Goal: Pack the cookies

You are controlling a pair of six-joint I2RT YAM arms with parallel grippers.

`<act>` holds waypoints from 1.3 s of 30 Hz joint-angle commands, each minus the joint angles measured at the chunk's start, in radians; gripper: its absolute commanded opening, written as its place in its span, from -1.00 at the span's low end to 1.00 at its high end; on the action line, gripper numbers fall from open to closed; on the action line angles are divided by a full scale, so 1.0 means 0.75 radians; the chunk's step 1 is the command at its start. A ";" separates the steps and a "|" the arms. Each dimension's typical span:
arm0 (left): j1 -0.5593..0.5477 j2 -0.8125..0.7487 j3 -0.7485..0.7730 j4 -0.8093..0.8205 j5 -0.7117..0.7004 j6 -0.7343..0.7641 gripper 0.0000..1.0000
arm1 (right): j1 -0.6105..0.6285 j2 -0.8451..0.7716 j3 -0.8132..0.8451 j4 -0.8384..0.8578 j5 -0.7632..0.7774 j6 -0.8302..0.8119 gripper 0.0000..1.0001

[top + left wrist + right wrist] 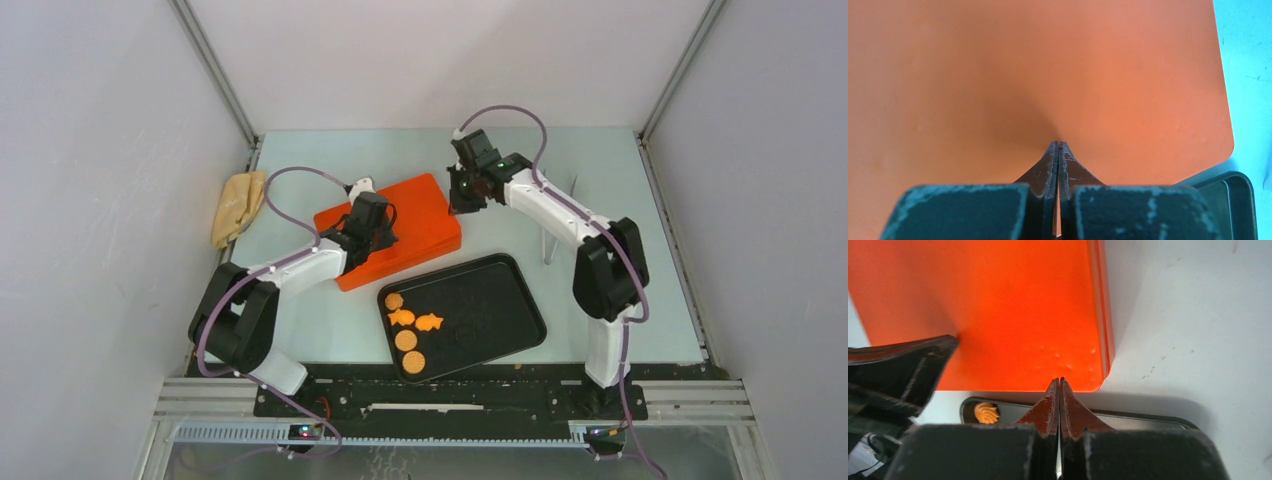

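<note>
Lying on tray (490, 300), five flat orange cookies (405, 340)

My left fingers (1057, 149), pressed together, hung over the orange box (415, 215), whose flat top blocked any way down. My right fingers (1060, 384), also together, stood at its corner. The black tray (495, 310) lay just beside its near edge; bare bench (380, 155) behind the box gave open passage.

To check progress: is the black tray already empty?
No, five orange cookies lie on the left part of the black tray in the top view.
</note>
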State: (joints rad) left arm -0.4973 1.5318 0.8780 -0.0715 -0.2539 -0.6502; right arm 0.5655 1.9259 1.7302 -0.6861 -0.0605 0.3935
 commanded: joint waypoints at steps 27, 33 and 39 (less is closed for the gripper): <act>0.143 -0.676 -0.011 -1.173 -0.574 -0.415 -1.00 | -0.011 0.149 -0.085 -0.102 -0.082 -0.015 -1.00; 0.204 -0.372 -0.001 -1.030 -0.590 -0.395 -1.00 | -0.038 0.150 -0.091 -0.090 -0.125 -0.016 -1.00; 0.204 -0.103 0.040 -0.863 -0.556 -0.369 -1.00 | -0.050 0.134 -0.094 -0.097 -0.123 -0.020 -1.00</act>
State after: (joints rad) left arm -0.3489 1.3891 0.8696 -0.8303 -0.6498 -0.9176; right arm 0.5385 2.0121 1.6619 -0.6937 -0.1688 0.4053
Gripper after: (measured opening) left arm 0.003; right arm 0.003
